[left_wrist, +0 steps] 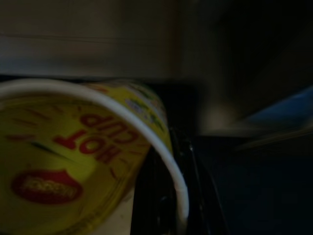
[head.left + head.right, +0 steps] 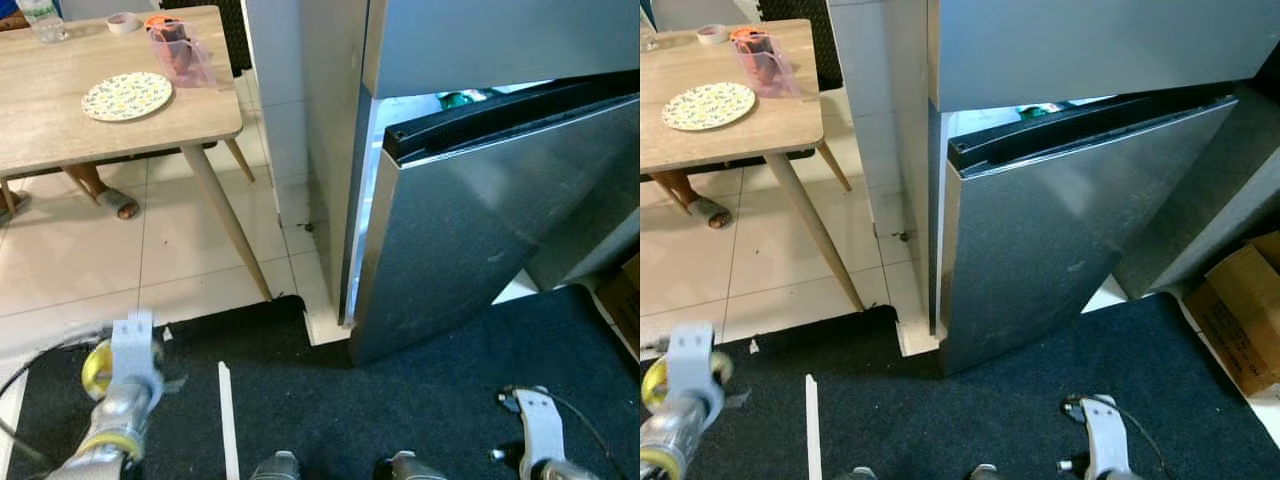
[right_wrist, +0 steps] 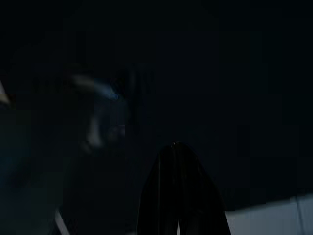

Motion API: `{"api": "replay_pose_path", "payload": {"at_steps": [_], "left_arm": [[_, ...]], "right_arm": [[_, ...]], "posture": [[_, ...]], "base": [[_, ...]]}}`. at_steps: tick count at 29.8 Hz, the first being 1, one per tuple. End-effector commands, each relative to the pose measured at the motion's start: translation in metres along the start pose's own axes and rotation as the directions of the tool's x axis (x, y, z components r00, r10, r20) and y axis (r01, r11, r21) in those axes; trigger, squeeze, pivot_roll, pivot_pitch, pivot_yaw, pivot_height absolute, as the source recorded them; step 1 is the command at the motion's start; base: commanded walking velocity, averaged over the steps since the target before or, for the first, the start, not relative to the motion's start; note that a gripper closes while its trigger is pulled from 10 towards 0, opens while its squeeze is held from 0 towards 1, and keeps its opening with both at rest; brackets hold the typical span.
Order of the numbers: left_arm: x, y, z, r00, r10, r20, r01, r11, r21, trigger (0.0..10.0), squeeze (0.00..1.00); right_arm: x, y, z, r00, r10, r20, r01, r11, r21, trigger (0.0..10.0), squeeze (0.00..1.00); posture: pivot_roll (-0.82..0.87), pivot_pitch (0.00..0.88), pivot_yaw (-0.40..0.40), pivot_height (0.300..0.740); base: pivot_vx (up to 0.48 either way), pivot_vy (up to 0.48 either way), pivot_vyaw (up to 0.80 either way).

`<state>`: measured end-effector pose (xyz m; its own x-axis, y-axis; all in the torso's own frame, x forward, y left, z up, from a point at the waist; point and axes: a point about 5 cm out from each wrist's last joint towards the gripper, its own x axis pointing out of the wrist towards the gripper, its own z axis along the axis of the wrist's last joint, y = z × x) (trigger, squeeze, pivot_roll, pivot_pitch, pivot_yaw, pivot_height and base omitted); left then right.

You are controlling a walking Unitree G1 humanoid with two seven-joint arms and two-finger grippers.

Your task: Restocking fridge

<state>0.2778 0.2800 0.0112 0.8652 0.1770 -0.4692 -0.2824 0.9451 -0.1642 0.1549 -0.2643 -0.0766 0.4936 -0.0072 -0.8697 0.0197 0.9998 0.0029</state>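
Yellow noodle cup (image 1: 73,161) clamped in left pincer (image 2: 100,368); right pincer empty. Fridge door (image 2: 1060,230) barely ajar: cup likely knocked loose.

Left arm (image 2: 110,430) hangs low, its gripper (image 1: 166,196) clamped on a yellow cup (image 1: 73,156); right arm (image 2: 545,440) hangs idle.
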Motion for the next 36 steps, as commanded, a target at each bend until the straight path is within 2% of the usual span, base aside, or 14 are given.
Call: {"api": "replay_pose_path", "payload": {"at_steps": [1, 3, 5, 7, 9, 12, 14, 18, 19, 28, 29, 32, 34, 36], "left_arm": [[0.004, -0.016, 0.004, 0.995, -0.086, 0.042, 0.091, 0.986, -0.137, 10.0, 0.00], [0.004, -0.016, 0.004, 0.995, -0.086, 0.042, 0.091, 0.986, -0.137, 10.0, 0.00], [0.012, -0.045, 0.026, 0.971, -0.205, 0.124, 0.224, 0.960, -0.166, 10.0, 0.00], [0.012, -0.045, 0.026, 0.971, -0.205, 0.124, 0.224, 0.960, -0.166, 10.0, 0.00], [0.016, -0.068, 0.043, 0.942, -0.283, 0.178, 0.305, 0.946, -0.113, 10.0, 0.00], [0.018, -0.082, 0.066, 0.915, -0.314, 0.253, 0.337, 0.940, -0.050, 10.0, 0.00], [0.018, -0.085, 0.085, 0.895, -0.307, 0.323, 0.338, 0.940, -0.045, 10.0, 0.00], [0.018, -0.086, 0.092, 0.888, -0.301, 0.347, 0.337, 0.941, -0.045, 10.0, 0.00], [0.017, -0.088, 0.108, 0.869, -0.290, 0.401, 0.323, 0.946, -0.017, 10.0, 0.00], [0.014, -0.091, 0.128, 0.837, -0.283, 0.468, 0.273, 0.958, 0.092, 10.0, 0.00], [0.014, -0.091, 0.132, 0.831, -0.248, 0.497, 0.270, 0.962, 0.028, 10.0, 0.00], [0.014, -0.093, 0.133, 0.829, -0.230, 0.510, 0.276, 0.961, -0.014, 10.0, 0.00], [0.014, -0.109, 0.129, 0.809, -0.281, 0.516, 0.393, 0.912, -0.119, 10.0, 0.00], [0.014, -0.117, 0.127, 0.794, -0.318, 0.518, 0.447, 0.883, -0.144, 10.0, 0.00]], "right_arm": [[-0.003, -0.003, -0.019, 0.998, -0.028, -0.058, 0.029, 0.999, 0.013, 10.0, 0.00], [-0.003, -0.003, -0.019, 0.998, -0.028, -0.058, 0.029, 0.999, 0.013, 10.0, 0.00], [-0.005, -0.004, -0.030, 0.996, -0.055, -0.077, 0.059, 0.996, 0.059, 10.0, 0.00], [-0.005, -0.004, -0.030, 0.996, -0.055, -0.077, 0.059, 0.996, 0.059, 10.0, 0.00], [-0.006, -0.004, -0.036, 0.992, -0.077, -0.097, 0.086, 0.992, 0.095, 10.0, 0.00], [-0.005, -0.001, -0.039, 0.992, -0.070, -0.107, 0.083, 0.989, 0.120, 10.0, 0.00], [-0.004, 0.003, -0.037, 0.993, -0.069, -0.096, 0.080, 0.989, 0.121, 10.0, 0.00], [-0.003, 0.004, -0.036, 0.994, -0.069, -0.088, 0.079, 0.990, 0.119, 10.0, 0.00], [-0.001, 0.009, -0.034, 0.995, -0.056, -0.083, 0.065, 0.991, 0.115, 10.0, 0.00], [0.001, 0.014, -0.033, 0.997, -0.035, -0.074, 0.044, 0.993, 0.113, 10.0, 0.00], [0.000, 0.014, -0.033, 0.996, -0.040, -0.077, 0.048, 0.993, 0.109, 10.0, 0.00], [0.000, 0.013, -0.034, 0.996, -0.044, -0.078, 0.052, 0.993, 0.109, 10.0, 0.00], [0.000, 0.013, -0.035, 0.996, -0.049, -0.079, 0.057, 0.992, 0.108, 10.0, 0.00], [0.000, 0.013, -0.035, 0.996, -0.051, -0.079, 0.059, 0.992, 0.108, 10.0, 0.00]], "posture": [[-0.01, 0.109, -0.003, 0.740], [-0.01, 0.109, -0.003, 0.740], [-0.01, 0.112, -0.004, 0.740], [-0.01, 0.112, -0.004, 0.740], [-0.02, 0.107, 0.004, 0.740], [-0.03, 0.102, 0.005, 0.740], [-0.03, 0.094, 0.006, 0.740], [-0.03, 0.094, 0.006, 0.740], [-0.02, 0.086, 0.010, 0.740], [-0.03, 0.084, 0.013, 0.740], [-0.03, 0.085, 0.013, 0.740], [-0.03, 0.085, 0.013, 0.740], [-0.03, 0.087, 0.012, 0.740], [-0.03, 0.087, 0.012, 0.740]], "base": [[0.000, 0.000, 0.00], [0.000, 0.000, 0.00], [0.000, 0.000, 0.00], [0.000, 0.000, 0.00], [0.000, 0.000, 0.00], [0.000, 0.000, -0.73], [0.000, 0.000, -0.75], [0.000, 0.000, -0.75], [0.000, 0.000, 0.00], [0.000, 0.000, 0.00], [0.000, 0.000, 0.00], [0.000, 0.000, 0.00], [0.000, 0.000, 0.00], [0.000, 0.000, 0.00]]}}
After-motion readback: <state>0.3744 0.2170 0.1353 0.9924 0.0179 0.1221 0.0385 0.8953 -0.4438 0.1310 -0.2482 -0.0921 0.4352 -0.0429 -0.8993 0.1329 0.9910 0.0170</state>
